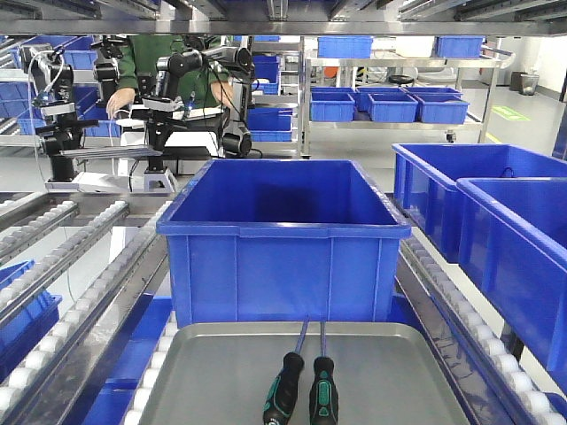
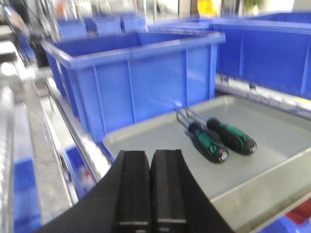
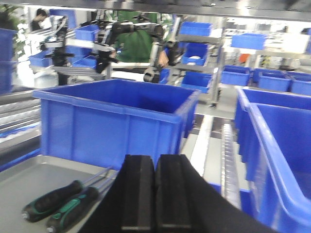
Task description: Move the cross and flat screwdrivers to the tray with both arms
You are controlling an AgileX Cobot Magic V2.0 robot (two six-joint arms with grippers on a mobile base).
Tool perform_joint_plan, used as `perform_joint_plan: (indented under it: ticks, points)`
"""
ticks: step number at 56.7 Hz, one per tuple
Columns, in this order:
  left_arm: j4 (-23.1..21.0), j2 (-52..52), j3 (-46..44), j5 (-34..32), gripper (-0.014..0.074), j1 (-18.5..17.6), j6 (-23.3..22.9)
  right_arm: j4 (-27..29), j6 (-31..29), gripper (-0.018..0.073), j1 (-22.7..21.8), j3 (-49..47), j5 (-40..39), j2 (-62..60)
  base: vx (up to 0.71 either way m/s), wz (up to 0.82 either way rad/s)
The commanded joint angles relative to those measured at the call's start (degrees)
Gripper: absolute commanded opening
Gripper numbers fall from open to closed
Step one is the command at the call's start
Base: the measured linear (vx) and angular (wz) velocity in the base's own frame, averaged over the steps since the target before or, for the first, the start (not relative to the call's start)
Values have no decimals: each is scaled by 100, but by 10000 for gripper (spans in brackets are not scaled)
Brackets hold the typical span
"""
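Two screwdrivers with black-and-green handles lie side by side on the grey tray (image 1: 204,372), shafts pointing at the blue bin. In the front view the left one (image 1: 283,390) and the right one (image 1: 322,390) almost touch. The left wrist view shows both screwdrivers (image 2: 209,141) (image 2: 232,136) on the tray (image 2: 277,145), ahead and to the right of my left gripper (image 2: 150,154), which is shut on nothing. From the right wrist I see them (image 3: 51,200) (image 3: 73,209) on the tray (image 3: 29,177), left of my right gripper (image 3: 155,159), also shut and empty. Neither gripper shows in the front view.
A deep blue bin (image 1: 283,239) stands directly behind the tray. More blue bins (image 1: 496,239) line the right side. Roller conveyor rails (image 1: 80,274) run along the left and right (image 1: 461,301). Another robot and a person in green (image 1: 168,80) are far behind.
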Motion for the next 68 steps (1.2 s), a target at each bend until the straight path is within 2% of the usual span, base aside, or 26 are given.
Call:
perform_joint_plan:
  ticks: [1,41,44,47,52,60,68]
  points:
    - [-27,-113,-9,-821,-1,-37,-17,106,-5,-8,-23,149,-944,-90,0,0]
    - [-31,-113,27,-814,-1,-37,-16,106,18,-8,-23,267,-985,-79,0,0]
    - [223,-145,158,-883,-1,-37,41,106,18,-8,-23,267,-985,-79,0,0]
    - [739,-272,379,-897,-1,-2,-13,106,18,-8,-23,267,-985,-79,0,0]
    - [1060,-657,834,-964,-1,321,-314,106,18,-8,-23,267,-985,-79,0,0]
    - [1065,-1516,1810,-1265,-1,1201,-335,106,18,-8,-23,267,-985,-79,0,0]
    - [1059,-2656,2750,-1265,-1,1707,-664,106,18,-8,-23,267,-985,-79,0,0]
